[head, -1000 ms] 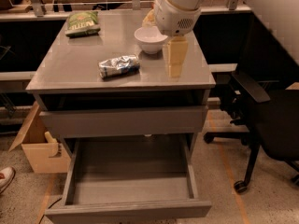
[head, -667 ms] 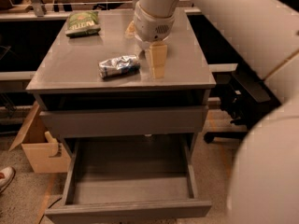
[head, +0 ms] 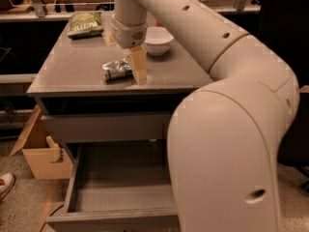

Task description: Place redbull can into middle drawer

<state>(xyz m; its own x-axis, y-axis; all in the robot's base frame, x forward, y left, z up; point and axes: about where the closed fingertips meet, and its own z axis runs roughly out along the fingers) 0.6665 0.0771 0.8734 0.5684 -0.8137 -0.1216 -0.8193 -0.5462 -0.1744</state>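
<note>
The redbull can (head: pixel 116 70), silver and blue and crinkled, lies on its side on the grey cabinet top (head: pixel 72 64), near the front edge. My gripper (head: pixel 137 70) hangs from the white arm and reaches down to a little above the cabinet top right beside the can's right end; its tan finger (head: pixel 139 67) stands at that end. The middle drawer (head: pixel 120 178) is pulled open below, and the part of its grey tray that shows holds nothing. My arm hides the drawer's right part.
A white bowl (head: pixel 158 39) stands behind the gripper. A green snack bag (head: pixel 86 23) lies at the back left of the top. A cardboard box (head: pixel 41 151) sits on the floor to the left. A shoe (head: pixel 5 183) shows at the left edge.
My gripper has moved left across the cabinet top, from near the bowl to right beside the can. The can has not moved.
</note>
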